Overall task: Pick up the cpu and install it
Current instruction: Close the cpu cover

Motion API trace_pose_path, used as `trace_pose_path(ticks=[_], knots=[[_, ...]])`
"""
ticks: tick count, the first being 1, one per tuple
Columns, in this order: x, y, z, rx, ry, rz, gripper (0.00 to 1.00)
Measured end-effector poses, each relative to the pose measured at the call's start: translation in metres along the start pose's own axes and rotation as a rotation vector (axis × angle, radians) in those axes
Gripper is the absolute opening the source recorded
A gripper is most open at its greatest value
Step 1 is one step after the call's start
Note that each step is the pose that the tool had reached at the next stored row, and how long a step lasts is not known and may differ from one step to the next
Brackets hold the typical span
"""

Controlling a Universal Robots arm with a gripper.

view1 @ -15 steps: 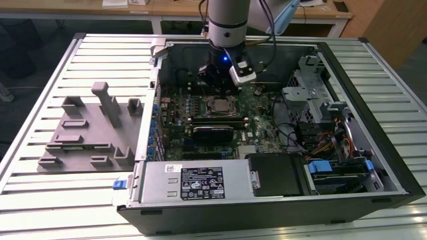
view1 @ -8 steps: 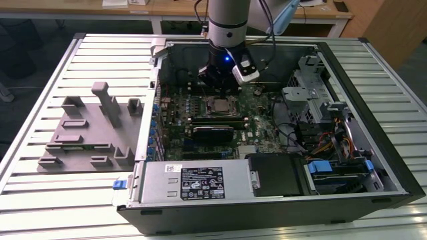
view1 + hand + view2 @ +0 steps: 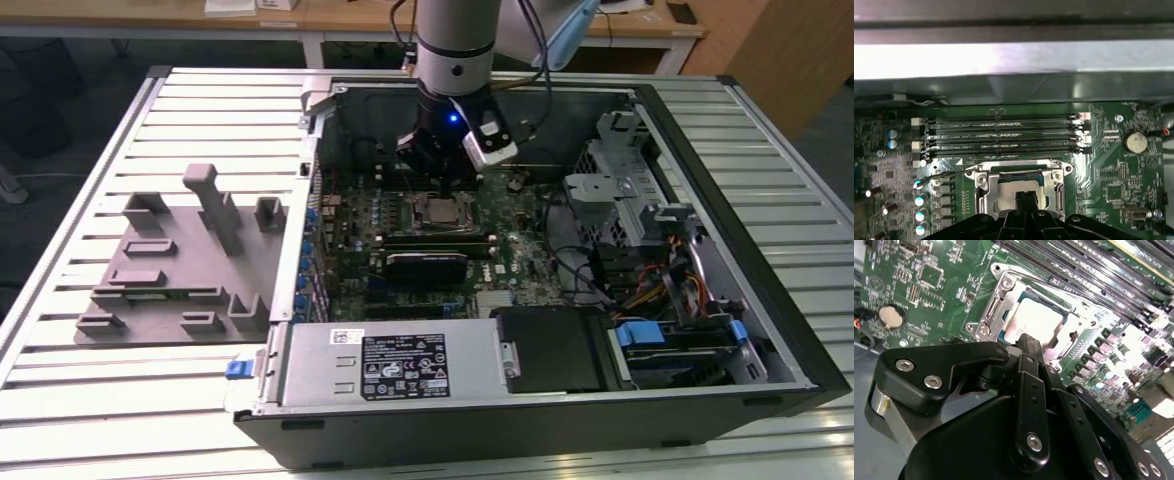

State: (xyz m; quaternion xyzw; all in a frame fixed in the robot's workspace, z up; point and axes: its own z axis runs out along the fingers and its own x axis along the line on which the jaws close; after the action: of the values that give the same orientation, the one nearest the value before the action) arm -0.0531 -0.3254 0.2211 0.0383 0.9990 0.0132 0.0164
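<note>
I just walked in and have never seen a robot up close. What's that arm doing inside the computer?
A robot arm is reaching down into an open computer case that lies on a slatted table. Its gripper hangs just above the cpu, the silvery square chip. The chip lies inside the metal-framed socket on the green circuit board. I can't tell whether it is fully seated.

A slatted metal table [image 3: 94, 420] carries an open computer case [image 3: 534, 430] and, just beside it on the exterior view's left, a grey tray [image 3: 147, 300].
</note>
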Motion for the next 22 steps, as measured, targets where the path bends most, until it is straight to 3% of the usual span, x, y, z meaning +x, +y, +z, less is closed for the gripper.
trace_pose_path(ticks=[4, 10, 22], knots=[[0.0, 0.0, 0.0001, 0.0, -0.0002, 0.003, 0.11], [0.0071, -0.0006, 0.0011, 0.0, -0.0003, 0.004, 0.11], [0.0189, -0.0022, 0.0107, 0.0012, -0.0008, 0.022, 0.11]])
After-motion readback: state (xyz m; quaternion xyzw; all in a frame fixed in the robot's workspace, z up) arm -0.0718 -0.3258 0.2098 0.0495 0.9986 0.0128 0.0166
